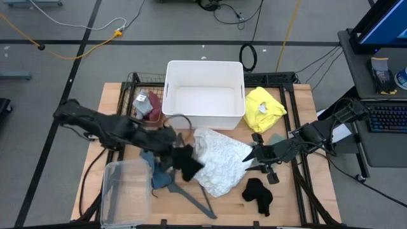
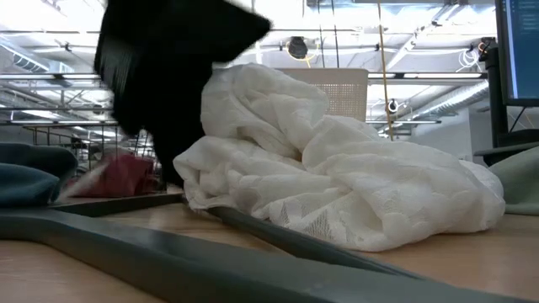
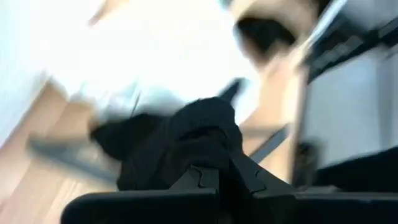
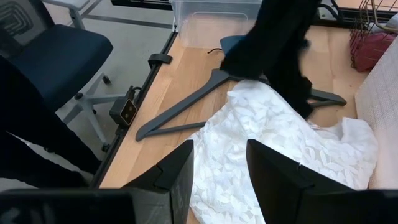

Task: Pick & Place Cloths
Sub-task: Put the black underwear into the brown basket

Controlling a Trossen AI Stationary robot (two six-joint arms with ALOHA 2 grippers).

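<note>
High view: lifting limp black cloth in left gripper, jaws clamped.
Hovering right gripper, jaws parted, beside light lacy white cloth; pinching a fold probably best.

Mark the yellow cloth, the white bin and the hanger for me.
yellow cloth (image 1: pixel 264 108), high view, middle of the bundle.
white bin (image 1: pixel 205 65), high view, far rim.
hanger (image 4: pixel 180 107), right wrist view, one bare arm of it.

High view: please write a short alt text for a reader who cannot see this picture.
Seen from above, the left pincer holds a black cloth beside a lacy white cloth on a wooden table. The right pincer, open, is at the white cloth's other edge. A white bin, a yellow cloth and a grey hanger lie around them.
</note>
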